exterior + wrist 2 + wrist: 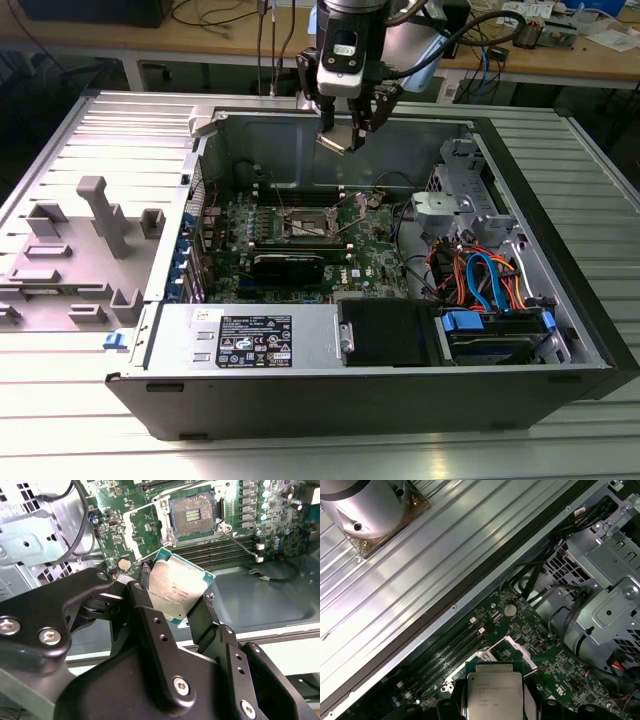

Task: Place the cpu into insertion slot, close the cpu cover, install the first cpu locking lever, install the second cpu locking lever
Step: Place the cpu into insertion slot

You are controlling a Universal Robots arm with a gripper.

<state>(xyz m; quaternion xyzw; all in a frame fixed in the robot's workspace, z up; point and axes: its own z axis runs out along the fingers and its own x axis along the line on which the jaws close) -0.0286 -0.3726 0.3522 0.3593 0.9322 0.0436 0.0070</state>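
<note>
my hand (345, 135) holds the cpu (176, 586) over the open computer case (300, 400)
my fingers (150, 620) are closed on two opposite edges of the chip, its silvery top tilted. it hangs well above the motherboard (125, 525), whose socket (192, 512) lies uncovered, contacts showing.

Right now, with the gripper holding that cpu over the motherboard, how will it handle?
The cpu is probably stiff: pinched at its edges by the gripper, it shows no bend. Its smooth metal top looks slippery, so it might slide. Thin and small, it is likely light.
</note>
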